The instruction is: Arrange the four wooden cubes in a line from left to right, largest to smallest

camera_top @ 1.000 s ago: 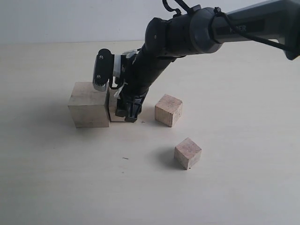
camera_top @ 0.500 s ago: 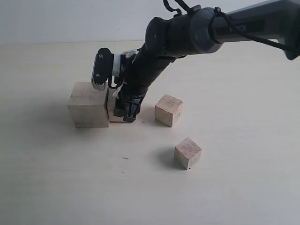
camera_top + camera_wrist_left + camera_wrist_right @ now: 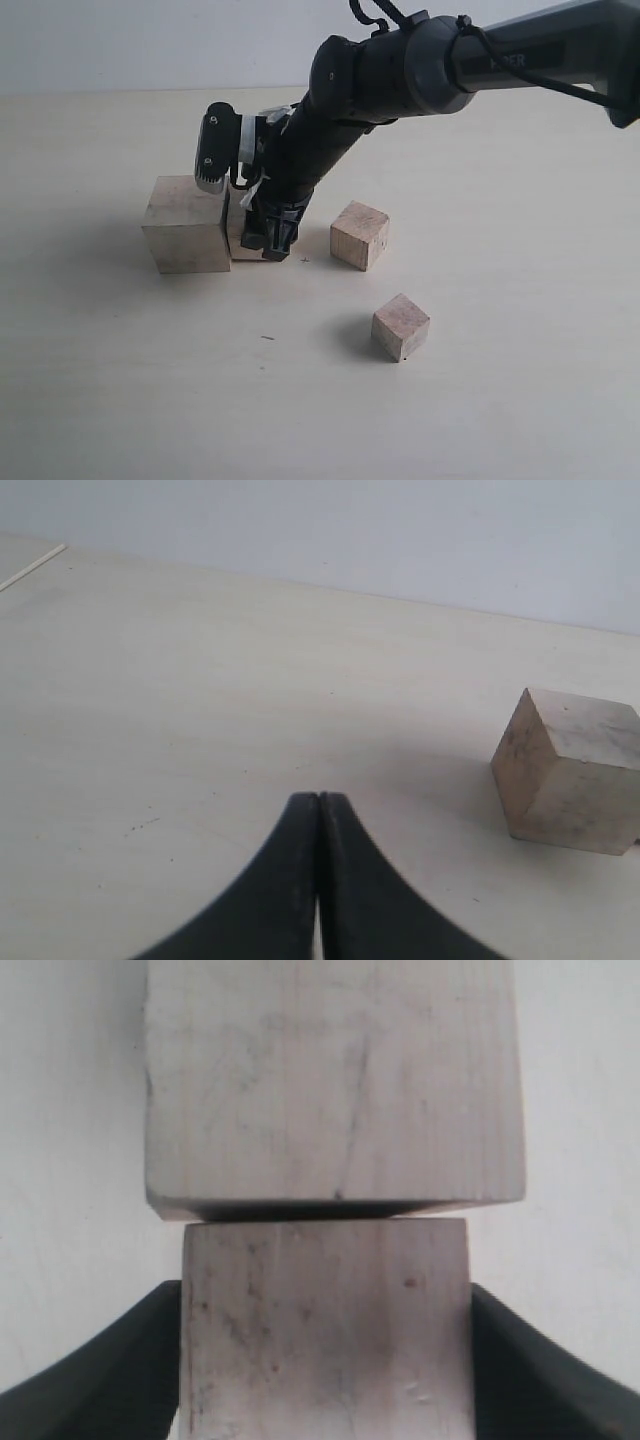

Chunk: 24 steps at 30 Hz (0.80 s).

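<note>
Wood cubes one and two are set together: the largest cube (image 3: 187,232) stands at the left of the table (image 3: 520,400), and the second cube (image 3: 243,238) sits flush against its right face, clamped between the fingers of the right gripper (image 3: 271,240); the third cube (image 3: 359,235) and the smallest cube (image 3: 401,326) lie apart further right. The left gripper (image 3: 318,880) is closed on nothing, away from the row. Risk: if the jaws release unevenly, or the arm lifts before the fingers clear, the second cube may be dragged or rotated, or knock the largest cube out of line.
</note>
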Available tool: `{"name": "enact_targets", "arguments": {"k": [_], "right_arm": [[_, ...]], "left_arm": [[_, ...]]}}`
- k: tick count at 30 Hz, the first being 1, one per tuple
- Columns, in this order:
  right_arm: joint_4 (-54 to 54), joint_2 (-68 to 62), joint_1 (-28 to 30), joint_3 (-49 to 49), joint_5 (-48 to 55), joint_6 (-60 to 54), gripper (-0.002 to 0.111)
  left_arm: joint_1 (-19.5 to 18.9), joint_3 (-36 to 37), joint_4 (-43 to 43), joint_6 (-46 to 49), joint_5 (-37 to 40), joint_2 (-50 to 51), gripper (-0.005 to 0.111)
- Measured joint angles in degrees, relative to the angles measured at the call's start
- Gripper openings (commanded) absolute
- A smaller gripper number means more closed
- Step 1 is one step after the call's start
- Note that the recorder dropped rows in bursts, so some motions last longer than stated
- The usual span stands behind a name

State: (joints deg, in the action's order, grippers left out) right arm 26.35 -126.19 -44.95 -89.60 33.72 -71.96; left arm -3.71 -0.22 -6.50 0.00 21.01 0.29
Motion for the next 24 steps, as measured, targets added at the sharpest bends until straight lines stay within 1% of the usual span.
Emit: {"name": "enact_targets", "arguments": {"k": [3,9,10,13,15,17,24], "right_arm": [[0.0,0.0,0.0,0.0,0.0,-0.11,0.017],[0.0,0.0,0.0,0.0,0.0,-0.21,0.052],[0.0,0.0,0.0,0.0,0.0,-0.21,0.06],[0.11,0.0,0.0,0.0,0.0,-0.21,0.077],[0.36,0.0,0.0,0.0,-0.11,-0.21,0.083],[0.74,0.0,0.0,0.0,-0.55,-0.21,0.085],[2.32,0.0,0.0,0.0,-1.27,-0.1,0.086]], "left_arm": [[0.0,0.0,0.0,0.0,0.0,0.0,0.0],[0.0,0.0,0.0,0.0,0.0,0.0,0.0],[0.0,0.0,0.0,0.0,0.0,0.0,0.0],[0.0,0.0,0.0,0.0,0.0,0.0,0.0],[0.0,0.0,0.0,0.0,0.0,0.0,0.0],[0.0,0.0,0.0,0.0,0.0,0.0,0.0],[0.0,0.0,0.0,0.0,0.0,0.0,0.0]]}}
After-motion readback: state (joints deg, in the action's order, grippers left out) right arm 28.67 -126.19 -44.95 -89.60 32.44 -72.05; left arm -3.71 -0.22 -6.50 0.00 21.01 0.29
